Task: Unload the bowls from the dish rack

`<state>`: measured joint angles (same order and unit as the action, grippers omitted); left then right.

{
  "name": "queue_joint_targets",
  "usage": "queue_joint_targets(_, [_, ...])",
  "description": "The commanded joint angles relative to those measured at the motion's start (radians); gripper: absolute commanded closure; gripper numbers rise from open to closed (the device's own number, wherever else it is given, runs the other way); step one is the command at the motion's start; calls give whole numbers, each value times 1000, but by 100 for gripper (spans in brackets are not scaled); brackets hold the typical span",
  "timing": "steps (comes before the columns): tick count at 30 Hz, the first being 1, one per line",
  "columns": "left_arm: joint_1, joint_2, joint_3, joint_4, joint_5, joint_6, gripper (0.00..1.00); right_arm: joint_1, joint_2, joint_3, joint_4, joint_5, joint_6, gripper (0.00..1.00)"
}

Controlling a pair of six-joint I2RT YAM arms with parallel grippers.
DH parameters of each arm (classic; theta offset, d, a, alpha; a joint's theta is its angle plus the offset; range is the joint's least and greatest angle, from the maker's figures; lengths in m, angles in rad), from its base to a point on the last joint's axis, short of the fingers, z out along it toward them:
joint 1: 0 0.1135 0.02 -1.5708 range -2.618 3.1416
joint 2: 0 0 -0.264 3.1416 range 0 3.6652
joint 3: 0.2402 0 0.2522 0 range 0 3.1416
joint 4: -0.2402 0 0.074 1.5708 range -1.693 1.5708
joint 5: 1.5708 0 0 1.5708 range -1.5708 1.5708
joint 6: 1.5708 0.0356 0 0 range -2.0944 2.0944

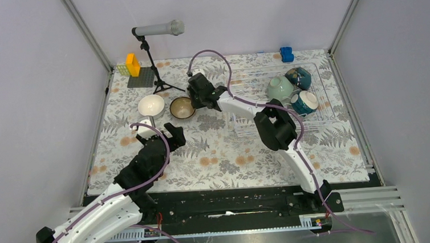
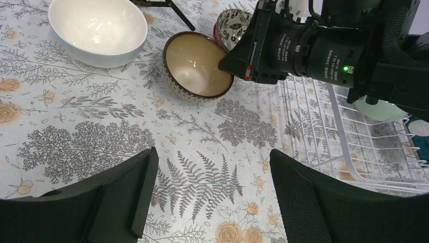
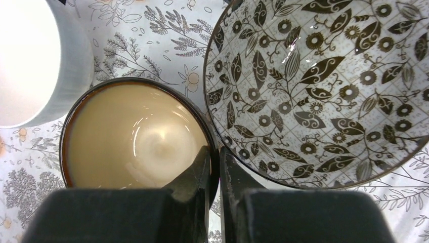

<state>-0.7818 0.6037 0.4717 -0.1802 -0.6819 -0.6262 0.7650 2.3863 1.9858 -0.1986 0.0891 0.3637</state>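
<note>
Bench [image 1: 221, 155]: dish rack [image 1: 255, 78] at right rear. In rack, right end, three bowls bunched: inner bowl [image 1: 280, 87], rear bowl [image 1: 299, 77], front bowl [image 1: 305, 102]. Left of rack, on bench: left bowl [image 1: 151, 105], middle bowl [image 1: 182, 108] beside it, third bowl [image 2: 235, 20] just behind-right of middle. Right claw [image 3: 215, 157] astride middle bowl's rim. Left claw [image 2: 210, 167] before them, apart. Microphone [image 1: 157, 29] on stand behind left bowl.

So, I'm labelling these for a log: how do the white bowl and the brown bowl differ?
The white bowl is plain white throughout; the brown bowl has a dark outside and cream inside. The right gripper pinches the brown bowl's rim, while the white bowl stands free. Both sit upright and empty on the table.
</note>
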Motion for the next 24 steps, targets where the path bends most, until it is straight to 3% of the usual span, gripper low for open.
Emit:
queue_joint_targets(1, [1,7,-2,56,-9,15,14,35,14,79,96,63,28,88])
queue_joint_targets(7, [1,8,0,56,-1,15,14,40,31,98,99,70,19,70])
queue_joint_targets(13, [2,18,-3,67,8,10,14,41,-53,43,99,45,-31,41])
queue_joint_targets(21, [1,43,13,76,42,-4,14,42,-262,-134,128,47,-95,38])
queue_joint_targets(24, [1,44,20,73,56,-8,14,42,-347,-212,140,65,-118,32])
